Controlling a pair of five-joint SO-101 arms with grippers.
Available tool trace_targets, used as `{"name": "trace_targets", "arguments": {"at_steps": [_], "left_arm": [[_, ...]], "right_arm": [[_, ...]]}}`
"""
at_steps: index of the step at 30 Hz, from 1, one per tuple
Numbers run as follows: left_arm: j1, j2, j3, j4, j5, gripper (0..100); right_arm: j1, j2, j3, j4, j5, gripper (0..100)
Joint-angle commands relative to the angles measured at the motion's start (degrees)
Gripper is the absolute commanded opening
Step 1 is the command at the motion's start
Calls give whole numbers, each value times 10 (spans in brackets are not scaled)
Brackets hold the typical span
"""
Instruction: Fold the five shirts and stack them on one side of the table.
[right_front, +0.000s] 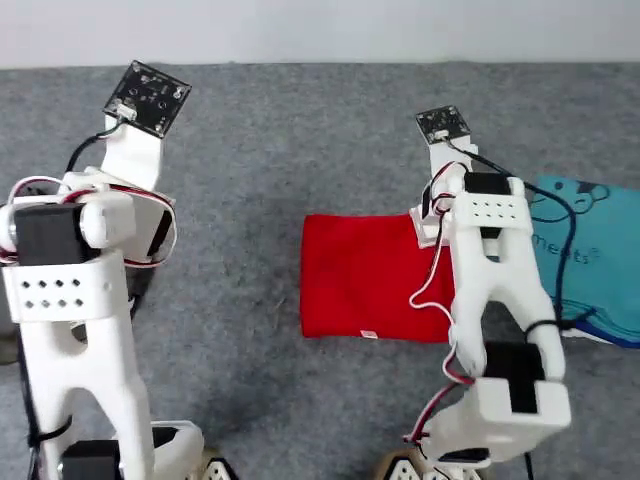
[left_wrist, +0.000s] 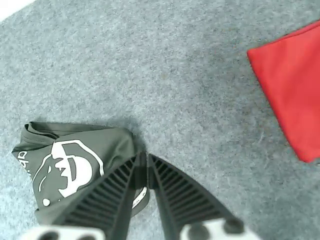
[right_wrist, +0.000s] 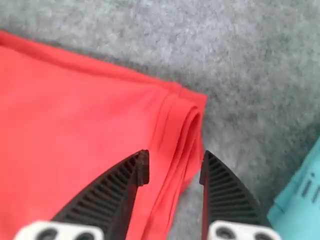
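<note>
The right fingers (right_wrist: 122, 187) stand apart, straddling the rolled, folded edge of the red shirt (right_wrist: 75, 125) at its corner, without closing on it. That shirt lies as a flat rectangle right of the middle of the grey worktop (right_front: 250, 180), with a teal shirt (right_front: 600, 260) just beside it at the right edge, a strip of worktop between them. The left fingers (left_wrist: 115, 192) are pressed together, their tips over the edge of a crumpled dark shirt (left_wrist: 65, 160) with a white print.

Red shirt (right_front: 365, 290): smooth matt cloth. Dark shirt (left_wrist: 107, 142): matt cloth w/ white print. Table (right_front: 300, 130): rough grey felt. Arms (right_front: 75, 350): white matt plastic; fingers (right_wrist: 125, 185): black ribbed plastic.
</note>
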Motion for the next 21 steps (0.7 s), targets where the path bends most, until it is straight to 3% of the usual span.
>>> {"name": "trace_targets", "arguments": {"at_steps": [1, 4, 10, 21], "left_arm": [[-4, -18, -1, 10, -2, 14], [-4, -18, -1, 10, -2, 14], [-4, -18, -1, 10, -2, 14], [-4, -18, -1, 10, -2, 14]], "right_arm": [[-7, 12, -20, -31, -3, 176], [-16, 24, -21, -44, -2, 163], [-28, 37, -23, -71, 62, 6], [5, 46, -105, -60, 149, 10]]}}
